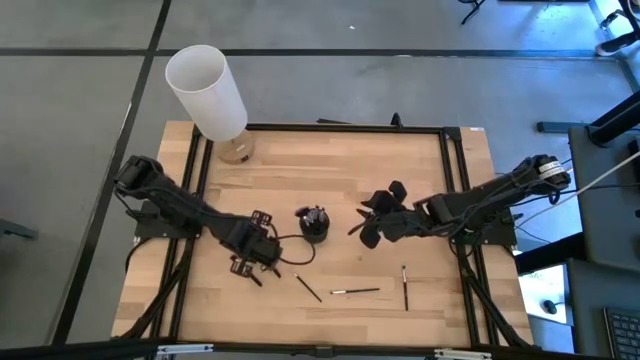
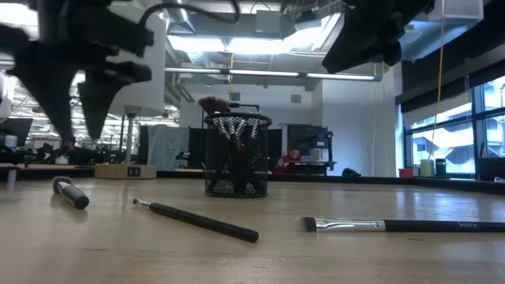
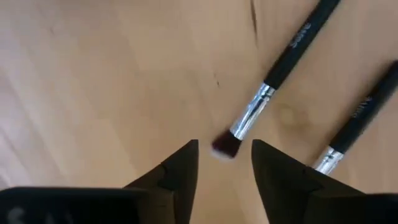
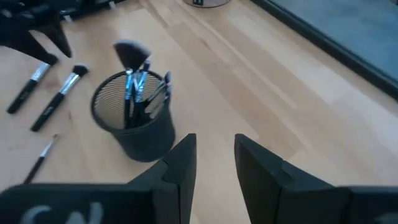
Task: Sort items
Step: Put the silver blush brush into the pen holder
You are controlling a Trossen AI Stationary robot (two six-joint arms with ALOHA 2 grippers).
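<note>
The brush [image 3: 283, 68] I am after lies flat on the counter [image 1: 350, 170] under my left hand [image 3: 224, 163], its dark bristle tip sitting just ahead of the gap between the two fingers, its silver ferrule and black handle running away at a slant. A second brush [image 3: 357, 121] lies close beside it, almost parallel. In the high view three more brushes [image 1: 355, 291] are scattered along the near edge of the counter, and several already stand bristles-up in the black mesh cup [image 4: 134, 121] near the middle.

My left hand is empty, its fingers a narrow gap apart, hanging low over the counter left of the cup. To do this well, I judge I should slide forward so the fingers straddle the ferrule or handle rather than the soft tip, turn them square across the shaft, and keep clear of the neighbouring brush so I lift only one.

My right hand [image 4: 214, 165] waits to the right of the cup, also empty with fingers slightly apart.

Pale lettering runs along both handles in the left wrist view, but I cannot read it. The tall white cylinder [image 1: 206, 90] stands at the far left corner.
</note>
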